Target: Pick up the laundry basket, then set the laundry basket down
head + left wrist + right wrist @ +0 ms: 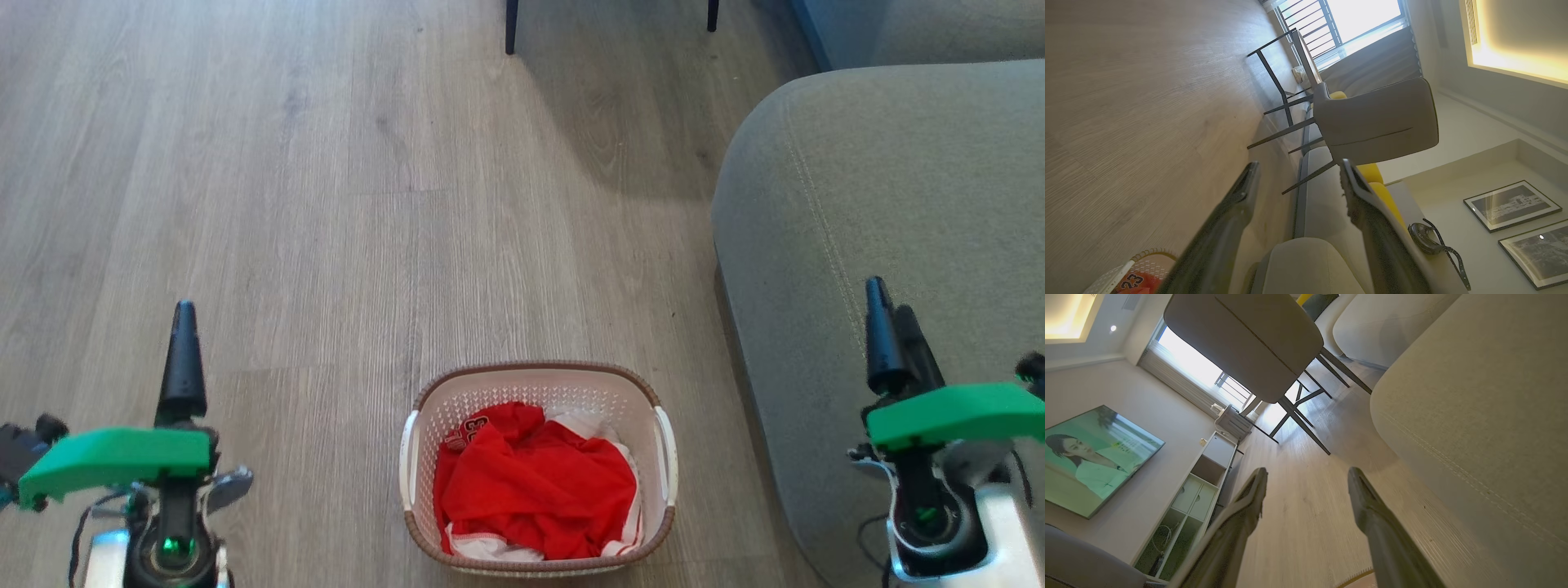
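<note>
Left end effector (pixel 1300 163): fingers apart, empty, well left of basket (pixel 535 385). Right end effector (pixel 1307 471): apart too, well right of it. Basket sits on floor, sofa (pixel 898 204) just right of it, red shirt (pixel 531 482) inside. Probably light; stiff plastic, though the walls may flex. Take by white handles (pixel 408 461), both sides together.

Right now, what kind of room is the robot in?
Probably a living room at home: there is a grey sofa, a big television, and the laundry basket with red clothes on the wood floor.

Laundry basket (pixel 532 390) on floor (pixel 326 204), left of sofa (pixel 890 196).
</note>
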`<state>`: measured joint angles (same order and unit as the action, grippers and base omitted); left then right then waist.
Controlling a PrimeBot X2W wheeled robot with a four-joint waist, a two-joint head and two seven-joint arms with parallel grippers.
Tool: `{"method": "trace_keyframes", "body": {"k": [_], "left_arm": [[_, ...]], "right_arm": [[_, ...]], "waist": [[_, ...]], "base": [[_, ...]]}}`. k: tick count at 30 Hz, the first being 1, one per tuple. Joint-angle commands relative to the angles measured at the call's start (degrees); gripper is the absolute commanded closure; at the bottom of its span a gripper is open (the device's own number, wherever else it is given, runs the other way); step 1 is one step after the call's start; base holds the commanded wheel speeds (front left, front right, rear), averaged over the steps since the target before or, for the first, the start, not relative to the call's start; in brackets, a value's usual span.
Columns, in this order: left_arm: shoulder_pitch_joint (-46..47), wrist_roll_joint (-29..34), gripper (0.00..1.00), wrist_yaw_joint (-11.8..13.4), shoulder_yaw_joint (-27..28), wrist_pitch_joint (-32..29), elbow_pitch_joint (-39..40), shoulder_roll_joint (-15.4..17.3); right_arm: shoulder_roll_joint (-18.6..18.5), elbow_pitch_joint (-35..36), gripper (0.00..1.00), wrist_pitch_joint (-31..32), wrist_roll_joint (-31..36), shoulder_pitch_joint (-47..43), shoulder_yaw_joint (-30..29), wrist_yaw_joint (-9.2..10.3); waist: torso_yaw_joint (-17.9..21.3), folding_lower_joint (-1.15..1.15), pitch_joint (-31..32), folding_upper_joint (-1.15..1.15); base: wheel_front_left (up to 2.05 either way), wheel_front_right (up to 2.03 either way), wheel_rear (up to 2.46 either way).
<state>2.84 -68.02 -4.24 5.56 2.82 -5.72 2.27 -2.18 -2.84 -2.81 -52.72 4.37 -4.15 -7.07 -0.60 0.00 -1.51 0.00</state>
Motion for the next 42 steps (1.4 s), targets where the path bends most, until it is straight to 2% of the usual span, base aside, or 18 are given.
{"method": "trace_keyframes", "body": {"k": [1,4,14,18,19,24,29,35,39,42], "left_arm": [[3.82,2.57,0.0,0.51,-0.02,0.8,3.56,0.45],[3.96,5.51,0.0,1.7,-1.09,1.14,5.19,0.46],[5.07,21.16,0.0,10.15,-8.93,2.82,10.56,0.48],[5.53,26.88,0.0,11.45,-12.63,3.49,10.75,0.49],[5.79,29.88,0.0,12.29,-14.22,3.83,10.74,0.49],[5.92,36.75,0.0,15.23,-17.94,4.67,8.98,1.14],[6.84,41.8,0.0,19.04,-22.68,5.51,5.56,2.75],[8.95,46.14,0.0,23.65,-29.18,6.52,5.5,4.79],[9.94,47.68,0.0,26.06,-31.94,7.19,6.14,5.64],[10.62,47.97,0.0,26.51,-32.95,7.7,7.43,5.55]], "right_arm": [[-1.47,3.53,0.0,-0.86,3.27,3.55,1.56,-0.2],[-2.31,4.75,0.0,-1.19,6.3,3.98,2.99,-0.2],[-3.14,8.53,0.0,-2.87,16.31,5.07,6.31,-0.24],[-3.67,9.07,0.0,-3.54,19.16,5.21,7.7,-0.25],[-4.01,9.3,0.0,-3.88,20.96,5.35,8.4,-0.26],[-3.01,7.87,0.0,-4.71,23.62,4.65,7.89,-0.27],[-4.05,8.07,0.0,-5.55,28.31,5.11,9.99,-0.29],[-4.16,7.4,0.0,-6.55,34.17,4.75,11.2,-0.31],[-4.66,7.43,0.0,-7.22,37.59,5.14,12.61,-0.32],[-5.42,7.33,0.0,-7.73,40.79,5.45,13.98,-0.33]], "waist": [[-0.05,0.0,-0.11,0.0],[-0.09,0.0,-0.25,0.0],[-0.18,0.0,-0.82,0.0],[-0.18,0.0,-0.88,0.0],[-0.12,0.0,-0.9,0.0],[0.07,0.0,-0.7,0.0],[0.3,0.0,-0.52,0.0],[0.5,0.0,-0.58,0.0],[0.63,0.0,-0.7,0.0],[0.74,0.0,-0.82,0.0]], "base": [[0.0,0.0,0.0],[0.0,0.0,0.0],[0.0,0.0,0.0],[0.0,0.0,0.0],[0.0,0.0,0.0],[0.0,0.0,0.0],[0.0,0.0,0.0],[0.0,0.0,0.0],[0.0,0.0,0.0],[0.0,0.0,0.0]]}}
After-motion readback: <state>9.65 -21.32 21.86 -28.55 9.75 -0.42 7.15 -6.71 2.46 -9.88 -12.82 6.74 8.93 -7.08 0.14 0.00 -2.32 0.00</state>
